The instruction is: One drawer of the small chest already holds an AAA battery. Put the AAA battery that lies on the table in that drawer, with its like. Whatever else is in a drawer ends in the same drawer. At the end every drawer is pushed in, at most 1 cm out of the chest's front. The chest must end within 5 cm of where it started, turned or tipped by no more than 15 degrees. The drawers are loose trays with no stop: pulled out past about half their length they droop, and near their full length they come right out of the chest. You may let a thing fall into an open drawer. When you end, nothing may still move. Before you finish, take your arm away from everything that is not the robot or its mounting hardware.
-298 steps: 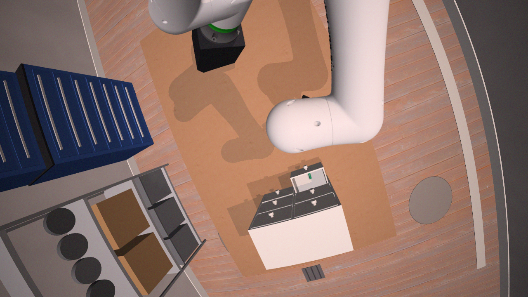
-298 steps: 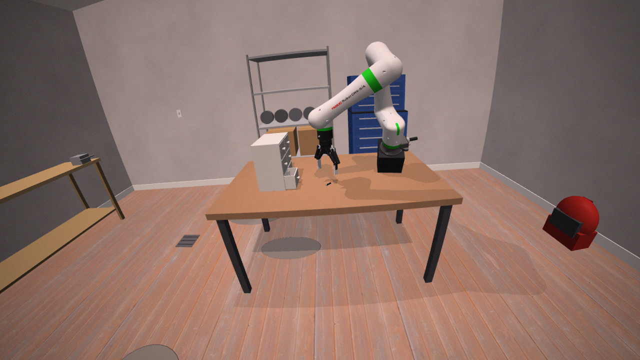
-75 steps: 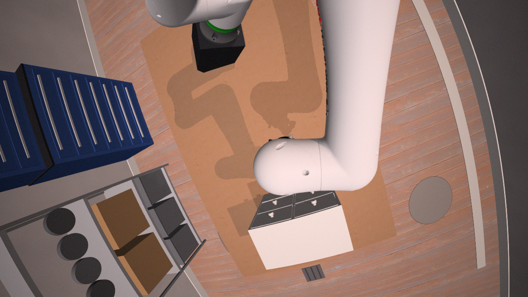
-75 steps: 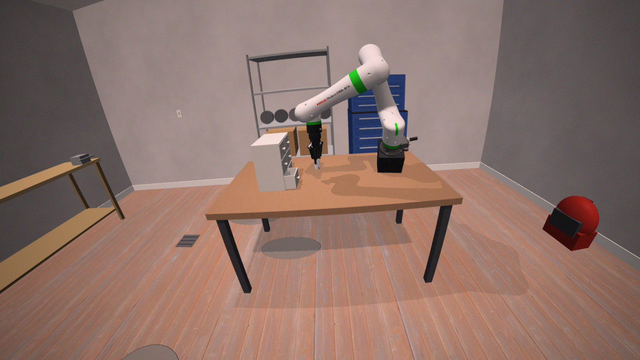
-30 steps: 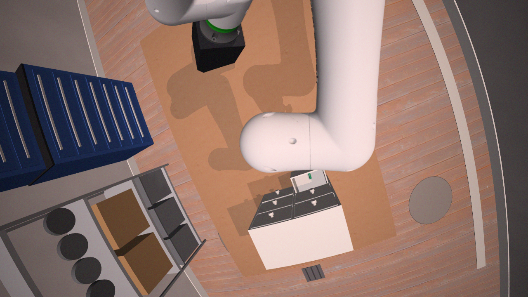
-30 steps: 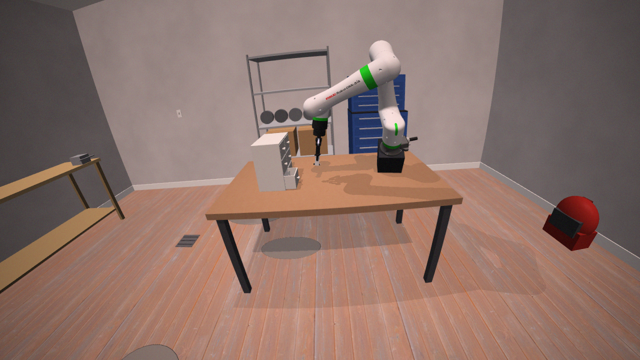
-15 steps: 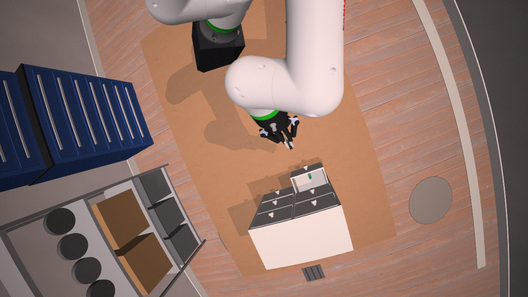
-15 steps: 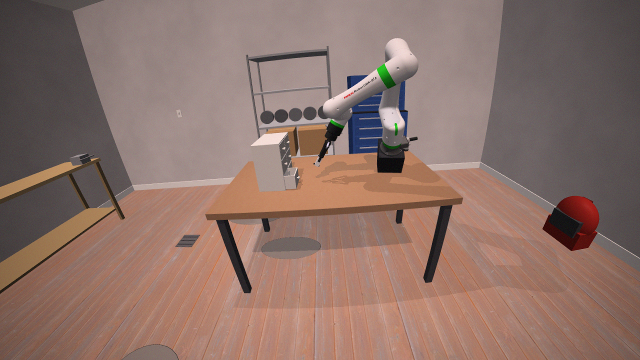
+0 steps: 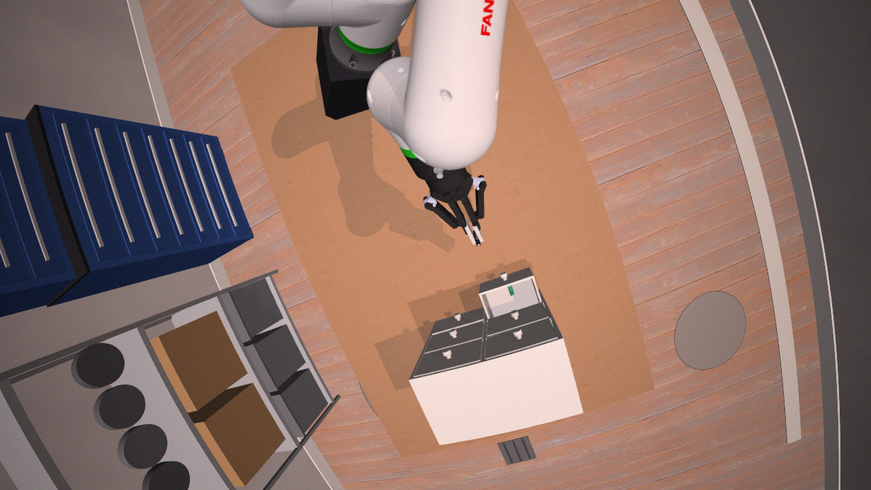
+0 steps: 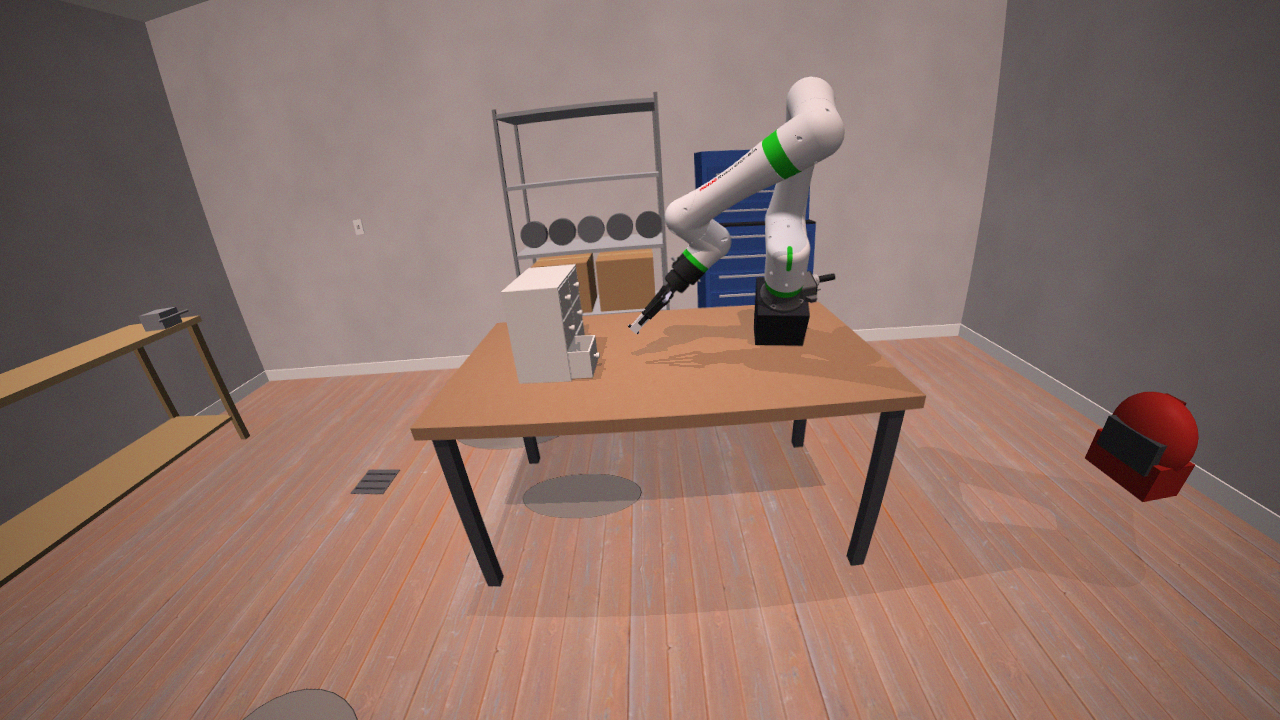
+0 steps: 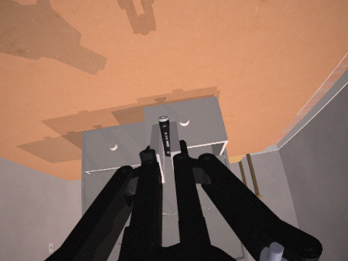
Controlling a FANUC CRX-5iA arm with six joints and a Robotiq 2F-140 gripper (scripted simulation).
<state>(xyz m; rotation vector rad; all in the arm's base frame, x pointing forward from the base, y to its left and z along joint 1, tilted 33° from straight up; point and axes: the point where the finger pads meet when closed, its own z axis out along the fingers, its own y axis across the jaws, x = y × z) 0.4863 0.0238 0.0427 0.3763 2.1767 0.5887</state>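
My gripper (image 9: 474,234) hangs above the table, short of the chest's front, and is shut on the AAA battery. In the wrist view the dark battery (image 11: 164,136) with a silver tip sticks out past the fingertips. The small white chest (image 9: 494,371) has dark drawer fronts with white knobs. Its lowest right drawer (image 9: 509,292) is pulled out, with a small green thing (image 9: 511,291) inside. The other drawers look pushed in. From the side the gripper (image 10: 637,324) is above and to the right of the open drawer (image 10: 583,356) of the chest (image 10: 541,322).
The robot's black base (image 9: 343,79) stands at the far end of the table. Blue cabinets (image 9: 122,188) and a metal shelf with boxes (image 9: 201,378) stand off the table to the left.
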